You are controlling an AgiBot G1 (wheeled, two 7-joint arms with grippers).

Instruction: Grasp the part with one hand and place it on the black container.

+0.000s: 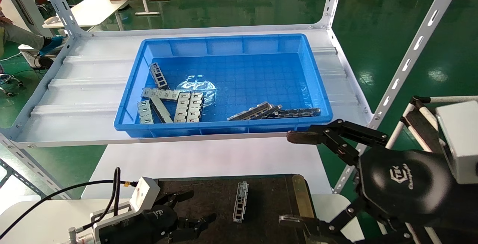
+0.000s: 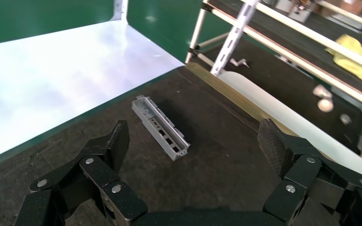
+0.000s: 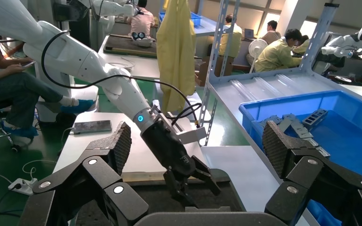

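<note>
One part (image 1: 240, 201), a slim silver-grey strip with cutouts, lies on the black container (image 1: 269, 199) at the bottom centre of the head view. It also shows in the left wrist view (image 2: 160, 127). My left gripper (image 1: 199, 210) is open and empty, low over the container just left of the part. In the left wrist view (image 2: 193, 143) the part lies a little ahead of its jaws. My right gripper (image 1: 295, 177) is open and empty, raised to the right of the container. Several more parts (image 1: 186, 106) lie in the blue bin (image 1: 317, 83).
The blue bin stands on a white shelf (image 1: 82, 87) with slotted uprights (image 1: 410, 53). A white table surface (image 1: 209, 158) lies between shelf and container. A brass strip (image 1: 300, 195) runs along the container's right side.
</note>
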